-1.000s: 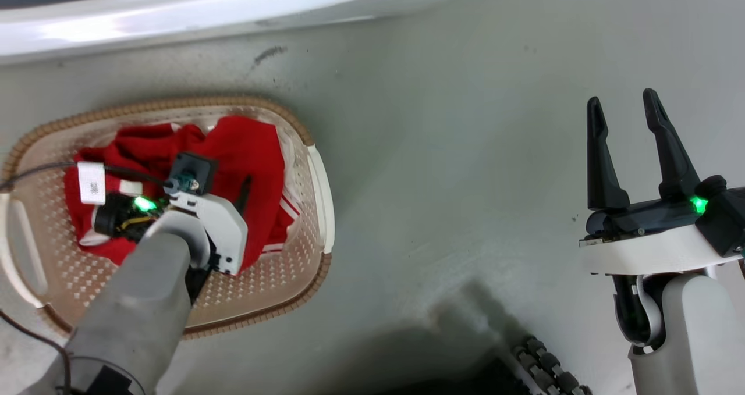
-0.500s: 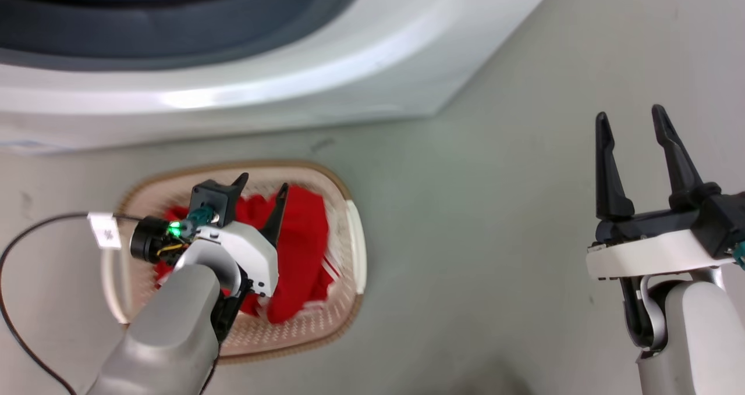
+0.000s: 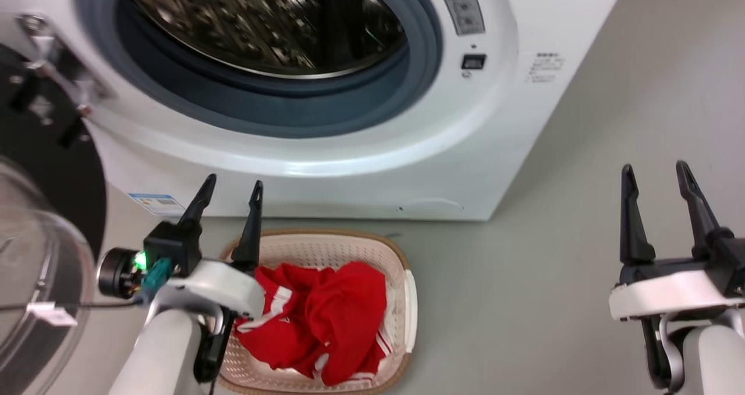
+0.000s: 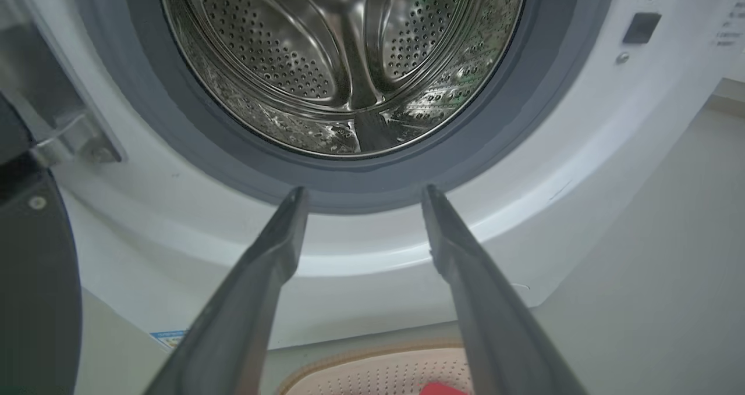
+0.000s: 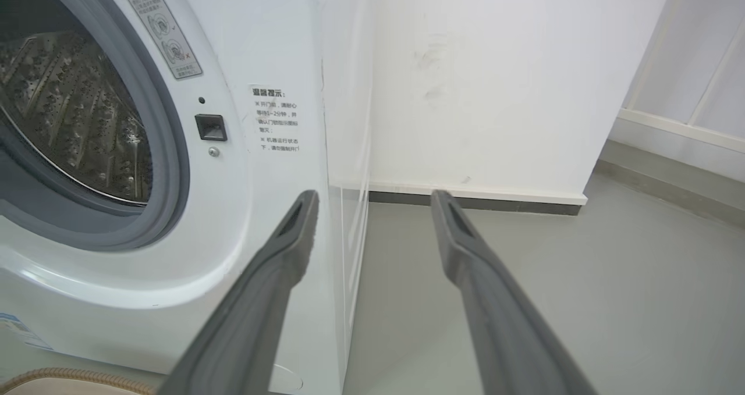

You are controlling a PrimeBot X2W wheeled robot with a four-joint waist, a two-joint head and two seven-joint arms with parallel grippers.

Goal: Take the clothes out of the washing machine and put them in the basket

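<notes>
The red clothes (image 3: pixel 326 319) with white stripe trim lie bunched inside the cream basket (image 3: pixel 401 267), which stands on the floor just in front of the washing machine (image 3: pixel 454 168). A sliver of the clothes (image 4: pixel 442 389) and the basket rim (image 4: pixel 361 357) peek in at the bottom of the left wrist view. The porthole stands open and the steel drum (image 4: pixel 343 63) shows bare metal inside. My left gripper (image 3: pixel 231 187) is open, raised above the basket's left end, fingers pointing at the machine front. My right gripper (image 3: pixel 655 169) is open and empty, off to the right over the floor.
The machine's open glass door (image 3: pixel 35 255) with its black rim hangs at the far left, close to my left arm. A cable with a white tag (image 3: pixel 49 313) trails from the left wrist. A white wall (image 5: pixel 495 81) stands right of the machine, grey floor (image 5: pixel 582 302) before it.
The head camera has tilted up, bringing the machine's porthole into view. My left gripper has risen out of the basket, open, leaving the red clothes lying in it. The right gripper stays open.
</notes>
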